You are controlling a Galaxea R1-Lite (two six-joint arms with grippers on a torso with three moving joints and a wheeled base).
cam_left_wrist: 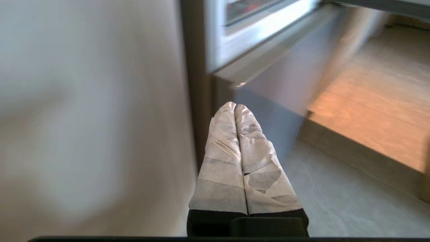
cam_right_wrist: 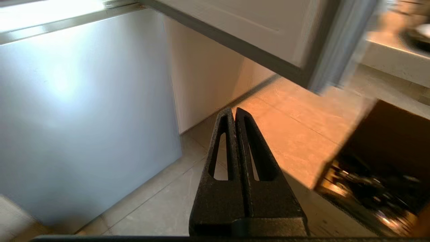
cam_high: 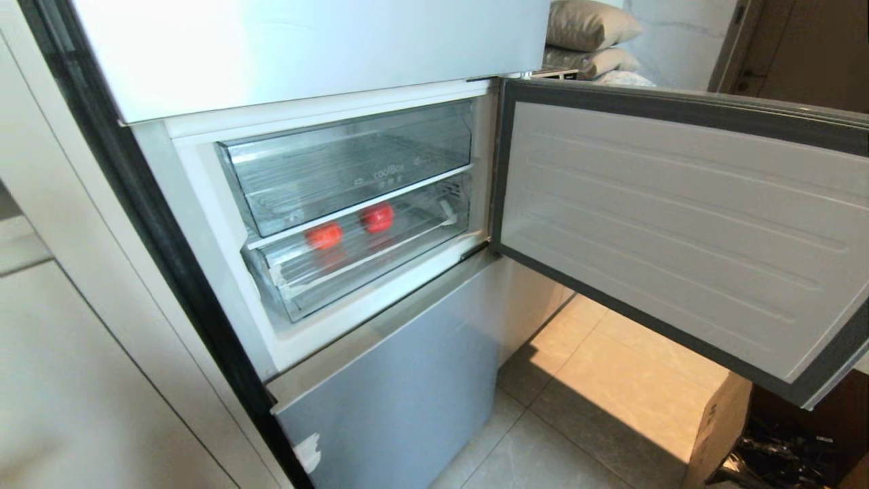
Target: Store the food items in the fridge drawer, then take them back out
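The fridge door (cam_high: 679, 231) is seen swung wide to the right of the head view, leaving the compartment exposed. Two clear bins are stacked left of centre: the upper bin (cam_high: 353, 163) holds nothing visible, and the drawer (cam_high: 360, 244) beneath it is pushed in.

Both food items are seen through the drawer's front wall, side by side and slightly apart: the fruit (cam_high: 324, 235) to the left, the apple (cam_high: 377, 217) right of it and a little deeper. Storage is judged complete; retrieval is not yet begun, since the drawer must first be pulled out by its front lip.

Neither arm is seen in the head view. In the left wrist view, the left tool (cam_left_wrist: 235, 107), wrapped in pale tape, is pressed together on nothing and held low beside the blue bottom panel (cam_left_wrist: 278, 87). In the right wrist view, the right tool (cam_right_wrist: 234, 111) is likewise pressed together, empty, above the floor tiles (cam_right_wrist: 295, 134). Both are judged parked clear of the door. A cardboard box (cam_high: 719, 428) stands lower right.
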